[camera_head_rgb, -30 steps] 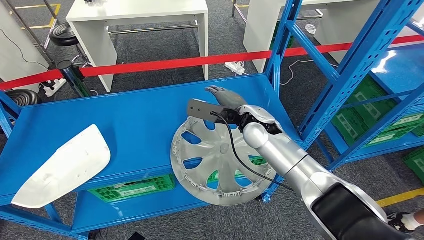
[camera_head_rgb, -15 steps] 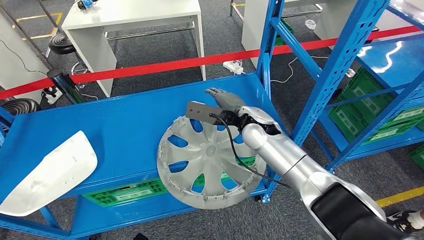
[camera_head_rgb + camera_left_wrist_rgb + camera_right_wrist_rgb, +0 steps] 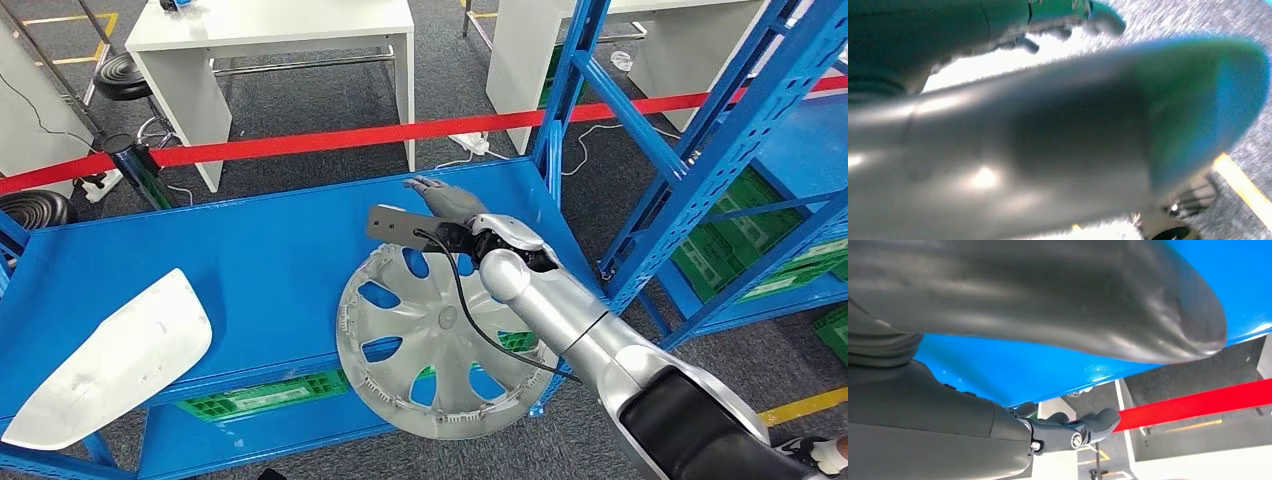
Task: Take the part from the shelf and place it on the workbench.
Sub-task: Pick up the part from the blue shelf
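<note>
A silver wheel cover point(image 3: 440, 345) lies on the blue shelf point(image 3: 250, 250), with its near half hanging over the shelf's front edge. My right hand point(image 3: 440, 197) is stretched out just beyond the cover's far rim, and my wrist is above that rim. In the right wrist view my right hand point(image 3: 1068, 432) holds its fingers straight above the blue shelf surface point(image 3: 1058, 367), with nothing between them and the thumb. A white curved panel point(image 3: 110, 355) lies at the shelf's left end. The left wrist view shows my left hand point(image 3: 1048, 130) blurred, above grey floor, holding nothing.
Blue shelf uprights point(image 3: 570, 90) stand close to the right of my arm. A red barrier tape point(image 3: 300, 140) runs behind the shelf, with white tables point(image 3: 280, 30) beyond it. Green crates point(image 3: 265, 395) sit on the lower shelf level.
The whole picture swung left and then back, so the camera moved. My right hand stays beyond the wheel cover's far rim, fingers still extended.
</note>
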Motion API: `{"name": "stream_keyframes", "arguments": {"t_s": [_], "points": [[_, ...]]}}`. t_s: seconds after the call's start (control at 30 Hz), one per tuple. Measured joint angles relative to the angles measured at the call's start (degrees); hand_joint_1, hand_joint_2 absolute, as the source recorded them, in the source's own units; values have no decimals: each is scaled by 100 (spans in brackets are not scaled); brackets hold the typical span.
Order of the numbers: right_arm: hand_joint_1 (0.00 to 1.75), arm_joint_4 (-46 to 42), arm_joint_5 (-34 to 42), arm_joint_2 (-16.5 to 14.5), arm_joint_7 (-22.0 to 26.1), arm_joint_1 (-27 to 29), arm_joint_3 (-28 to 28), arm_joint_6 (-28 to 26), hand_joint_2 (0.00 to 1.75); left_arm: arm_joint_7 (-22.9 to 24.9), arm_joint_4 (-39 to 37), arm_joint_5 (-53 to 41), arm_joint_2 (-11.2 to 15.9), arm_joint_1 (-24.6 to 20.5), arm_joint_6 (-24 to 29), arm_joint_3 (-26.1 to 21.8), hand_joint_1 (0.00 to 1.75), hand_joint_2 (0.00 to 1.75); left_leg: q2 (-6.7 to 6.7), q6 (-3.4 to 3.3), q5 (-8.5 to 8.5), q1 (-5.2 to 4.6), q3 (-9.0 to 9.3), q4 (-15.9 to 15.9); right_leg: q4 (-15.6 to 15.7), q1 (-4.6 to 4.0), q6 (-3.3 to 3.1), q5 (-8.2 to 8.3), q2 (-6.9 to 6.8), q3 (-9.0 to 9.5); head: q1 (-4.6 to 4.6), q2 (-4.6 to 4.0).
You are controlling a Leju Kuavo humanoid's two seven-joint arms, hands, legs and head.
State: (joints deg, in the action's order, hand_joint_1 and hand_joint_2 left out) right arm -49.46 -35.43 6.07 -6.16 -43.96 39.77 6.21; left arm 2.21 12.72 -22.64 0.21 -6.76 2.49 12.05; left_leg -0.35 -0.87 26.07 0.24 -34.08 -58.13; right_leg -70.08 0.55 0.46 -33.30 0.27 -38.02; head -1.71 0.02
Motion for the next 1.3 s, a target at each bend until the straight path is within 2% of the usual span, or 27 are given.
{"name": "stream_keyframes", "arguments": {"t_s": [0.03,0.07,0.1,0.13,0.17,0.2,0.27,0.3,0.37,0.43,0.5,0.57,0.6,0.63,0.67,0.7,0.77,0.8,0.83,0.87,0.9,1.03,1.13,1.2,1.3], "points": [[0,3,0,2,0,20,7,-1,0,0,-1,-1,-5,0,1,-1,0,0,-2,-9,31,-3,26,-3,-327,1,12,-86,0,-241,-3,0],[0,6,0,3,-1,43,14,-1,0,0,-1,-1,-12,6,1,-1,0,0,-4,-9,66,-6,58,-8,-509,1,16,-84,0,-419,-4,0],[0,9,0,5,-1,59,20,-1,0,0,-1,-1,-18,13,1,-1,0,0,-7,-3,104,-7,97,-13,-475,-1,10,37,0,-494,-6,0],[0,10,0,8,-1,66,24,-1,0,0,-1,-1,-23,20,1,-1,0,0,-9,8,146,-8,147,-18,-226,-4,-7,265,-1,-455,-7,0],[0,10,0,12,-1,66,25,-1,0,0,0,-1,-29,23,1,-1,0,0,-9,24,192,-8,198,-20,184,-13,-39,560,-5,-329,-7,0],[0,10,1,18,-1,63,26,-1,0,1,0,-3,-35,20,0,-1,0,0,-8,45,234,-13,244,-22,568,-34,-75,755,-10,-196,-1,0],[0,10,1,28,-16,61,33,4,0,10,1,-15,-44,-1,-11,-1,0,0,0,99,292,-20,289,-10,1049,-78,-142,900,-14,-16,2,0],[0,9,-1,36,-30,63,36,7,0,15,2,-22,-46,-11,-21,-1,0,0,2,131,299,-25,307,-8,1098,-89,-170,845,-11,9,4,0],[0,5,-13,53,-64,71,38,9,0,22,6,-32,-44,-19,-39,-1,0,0,6,192,307,-24,330,-40,1161,-71,-234,856,1,98,0,0],[0,0,-39,62,-91,66,39,1,0,19,9,-33,-42,-24,-43,-1,0,0,6,250,334,-17,203,-327,1199,-39,-298,828,6,213,11,0],[0,-3,-64,59,-120,66,44,-14,0,15,9,-33,-44,-27,-43,-1,0,0,7,295,450,0,-103,-848,1214,-26,-331,778,5,288,22,0],[0,-3,-93,57,-166,89,52,-29,0,13,7,-32,-45,-14,-39,-1,0,0,8,332,674,20,-484,-1392,1212,-23,-335,712,7,355,21,0],[0,-3,-109,57,-191,104,58,-36,44,6,6,-28,-45,1,-36,-1,0,0,8,349,737,29,-637,-1553,1210,-21,-330,674,10,401,21,0],[0,-3,-126,58,-218,115,63,-42,87,-3,5,-22,-44,16,-34,-1,0,0,8,362,730,37,-732,-1599,1207,-16,-322,638,14,450,21,0],[0,-3,-136,58,-242,122,68,-45,131,-12,5,-12,-43,28,-34,-1,0,0,9,372,634,44,-753,-1508,1203,-10,-313,605,17,499,21,0],[0,-3,-144,58,-269,124,72,-40,175,-18,5,-1,-42,33,-34,-1,0,0,10,379,441,52,-693,-1261,1200,-1,-300,567,20,552,21,0],[0,-1,-116,58,-311,124,73,12,175,-24,3,13,-40,39,-37,-2,0,0,10,395,-57,68,-490,-576,1194,9,-260,484,21,648,24,0],[0,2,-84,58,-318,123,73,55,175,-27,1,12,-41,38,-41,-2,0,0,12,381,-192,66,-401,-265,1187,7,-234,446,23,672,34,0],[0,4,-45,59,-314,127,73,101,175,-31,-1,10,-43,37,-46,-2,0,0,13,350,-273,58,-347,-82,1181,0,-202,413,26,675,41,0],[0,7,-14,59,-308,134,72,134,175,-35,-2,7,-45,40,-51,-1,0,0,11,311,-266,50,-329,-17,1180,-11,-172,390,29,669,47,0],[0,9,2,62,-305,143,71,153,175,-37,-2,5,-50,41,-55,-1,0,0,11,280,-248,47,-321,-3,1175,-20,-172,377,31,661,51,0],[0,22,14,76,-304,158,68,172,175,-40,-1,4,-52,43,-56,-2,0,0,-17,238,-276,41,-311,-5,1211,-37,-309,370,12,697,45,0],[0,24,15,78,-304,156,67,172,175,-49,1,4,-50,35,-56,-3,0,0,-22,193,-247,33,-299,-5,1271,-37,-304,366,3,737,46,0],[0,24,15,78,-304,157,67,172,175,-56,1,4,-52,35,-56,-3,0,0,-21,176,-237,31,-294,-5,1296,-35,-271,364,2,750,46,0],[0,24,19,78,-303,157,67,176,175,-60,1,4,-51,35,-56,-3,0,0,-20,165,-234,22,-291,-7,1320,-18,-122,363,1,761,46,0]]}}
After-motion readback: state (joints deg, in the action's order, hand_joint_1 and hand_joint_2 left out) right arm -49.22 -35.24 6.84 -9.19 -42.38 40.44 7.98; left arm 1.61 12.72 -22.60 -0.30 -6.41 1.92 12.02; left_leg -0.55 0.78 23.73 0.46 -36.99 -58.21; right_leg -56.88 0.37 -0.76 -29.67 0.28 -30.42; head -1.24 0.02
